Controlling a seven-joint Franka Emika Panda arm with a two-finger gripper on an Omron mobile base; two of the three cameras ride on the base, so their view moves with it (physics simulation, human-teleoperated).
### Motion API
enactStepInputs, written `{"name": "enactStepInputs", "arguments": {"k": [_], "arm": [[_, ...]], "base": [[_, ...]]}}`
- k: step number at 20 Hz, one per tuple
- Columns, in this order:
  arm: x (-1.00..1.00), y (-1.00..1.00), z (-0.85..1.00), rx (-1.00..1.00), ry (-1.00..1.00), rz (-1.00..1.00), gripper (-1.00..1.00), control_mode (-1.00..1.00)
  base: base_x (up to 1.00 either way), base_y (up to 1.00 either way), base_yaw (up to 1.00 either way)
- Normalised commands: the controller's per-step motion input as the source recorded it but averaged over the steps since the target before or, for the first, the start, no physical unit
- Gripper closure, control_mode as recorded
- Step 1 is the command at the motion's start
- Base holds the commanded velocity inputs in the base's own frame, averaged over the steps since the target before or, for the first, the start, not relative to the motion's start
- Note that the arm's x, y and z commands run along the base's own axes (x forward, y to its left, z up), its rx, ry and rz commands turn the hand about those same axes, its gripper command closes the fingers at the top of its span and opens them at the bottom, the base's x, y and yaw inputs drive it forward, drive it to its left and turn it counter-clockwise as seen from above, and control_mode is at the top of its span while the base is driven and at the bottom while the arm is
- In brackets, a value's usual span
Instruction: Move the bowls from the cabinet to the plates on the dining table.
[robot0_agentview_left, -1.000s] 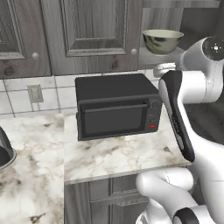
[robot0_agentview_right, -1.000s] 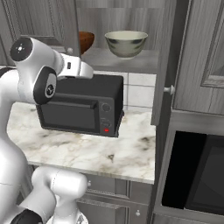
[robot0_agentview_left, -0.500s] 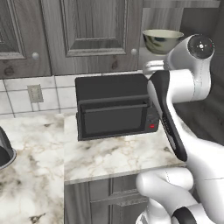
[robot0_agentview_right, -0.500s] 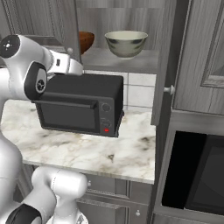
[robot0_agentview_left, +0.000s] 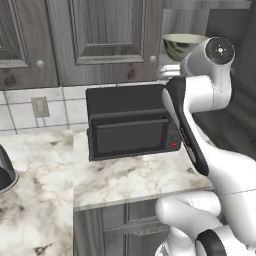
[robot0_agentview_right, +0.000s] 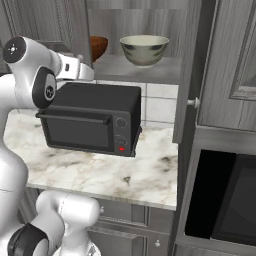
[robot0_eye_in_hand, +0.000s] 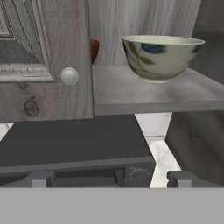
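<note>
Left base view: arm raised in front of the microwave (robot0_agentview_left: 131, 122), forearm reaching up toward the open cabinet (robot0_agentview_left: 105, 40) bay. Cream-green bowl (robot0_agentview_left: 182, 46) sits on the shelf, upper right, above the wrist.

Right base view: both bowls on the shelf (robot0_agentview_right: 145, 70) above the microwave; cream-green bowl near the front, brown bowl (robot0_agentview_right: 98, 47) further left, half hidden by the door. Hand end (robot0_agentview_right: 75, 70) sits left of and below the shelf edge.

Hand view: gripper (robot0_eye_in_hand: 110, 178) spread wide, nothing between the fingertips (robot0_eye_in_hand: 41, 178). Cream-green bowl is ahead, up and right of the gripper axis, well apart. Brown bowl peeks past the door edge (robot0_eye_in_hand: 85, 61). My read: raise and shift right before reaching in; door edge is the collision risk.
</note>
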Motion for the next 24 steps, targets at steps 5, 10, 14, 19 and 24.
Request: {"name": "enactStepInputs", "arguments": {"k": [5,10,14,19,24], "arm": [[0.38,0.11,0.09,0.02,0.0,0.0,-1.0,-1.0],[0.37,0.28,0.04,0.0,0.0,0.0,-1.0,-1.0],[0.37,0.19,0.0,0.0,-0.01,0.0,-1.0,-1.0],[0.39,0.01,0.0,0.0,-0.02,0.0,-1.0,-1.0],[0.43,0.01,0.0,0.0,-0.02,0.0,-1.0,-1.0]], "base": [[0.0,0.0,0.0],[0.0,0.0,0.0],[0.0,0.0,0.0],[0.0,0.0,0.0],[0.0,0.0,0.0]]}}
